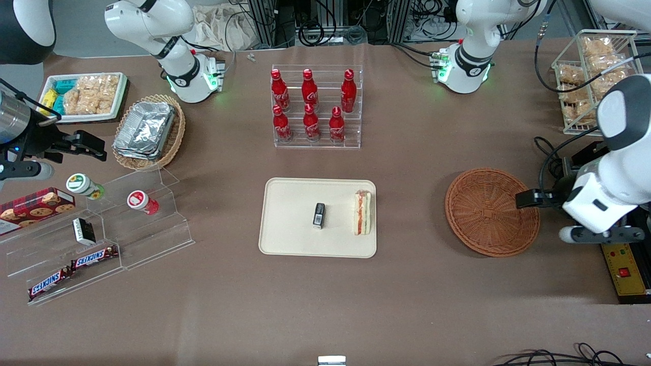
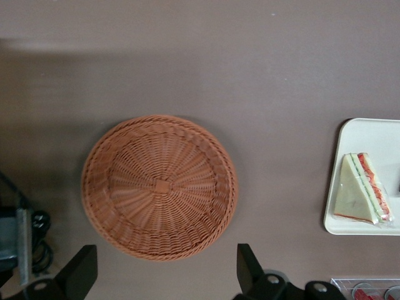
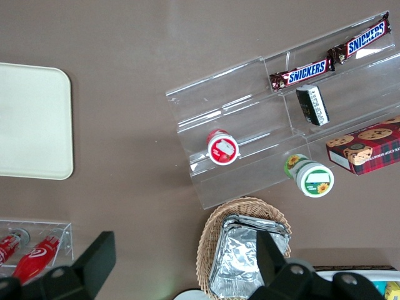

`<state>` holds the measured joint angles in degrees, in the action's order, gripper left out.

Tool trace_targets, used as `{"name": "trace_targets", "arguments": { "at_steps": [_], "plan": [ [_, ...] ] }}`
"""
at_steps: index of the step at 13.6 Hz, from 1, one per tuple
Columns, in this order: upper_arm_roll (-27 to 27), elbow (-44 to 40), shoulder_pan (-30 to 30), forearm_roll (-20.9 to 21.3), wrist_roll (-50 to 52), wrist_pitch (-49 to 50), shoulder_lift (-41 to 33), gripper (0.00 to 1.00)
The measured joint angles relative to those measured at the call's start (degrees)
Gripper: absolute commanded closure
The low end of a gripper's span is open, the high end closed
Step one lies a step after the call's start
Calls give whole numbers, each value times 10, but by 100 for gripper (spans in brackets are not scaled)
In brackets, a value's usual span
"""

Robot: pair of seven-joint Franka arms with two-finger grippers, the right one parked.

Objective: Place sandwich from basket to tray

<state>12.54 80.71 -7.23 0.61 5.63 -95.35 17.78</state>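
Gripper (image 1: 529, 198) of the working left arm hangs above the table (image 1: 407, 284) at the three o'clock edge of the basket (image 1: 491, 211) as the front view shows it; its dark fingers (image 2: 81, 272) stand wide apart in the wrist view, with nothing between them. That round reddish-brown wicker basket (image 2: 160, 186) has nothing in it, its woven floor bare.

The sandwich (image 1: 362, 212) lies flat on the cream tray (image 1: 290, 239), close along the tray's three o'clock rim in the front view, the rim nearest the basket. Its red and pinkish filling layers (image 2: 374, 194) show along one long edge, and the pale bread face (image 2: 352, 197) is turned up. A small dark packet (image 1: 319, 215) also rests on the tray, near its middle and at the sandwich's nine o'clock, apart from it.

At twelve o'clock from the tray, farther from the front camera, a clear rack (image 1: 317, 109) holds six red bottles (image 1: 310, 107). Toward the parked arm's end of the table sit a tan wicker basket with foil containers (image 1: 147, 131), a clear stepped stand (image 1: 132, 229) and two Snickers bars (image 1: 71, 269).
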Motion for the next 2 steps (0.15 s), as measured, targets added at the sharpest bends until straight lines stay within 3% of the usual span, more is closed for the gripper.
{"name": "trace_targets", "arguments": {
  "at_steps": [2],
  "plan": [
    [0,1,-6,0,-1,16,-4,0]
  ]
}}
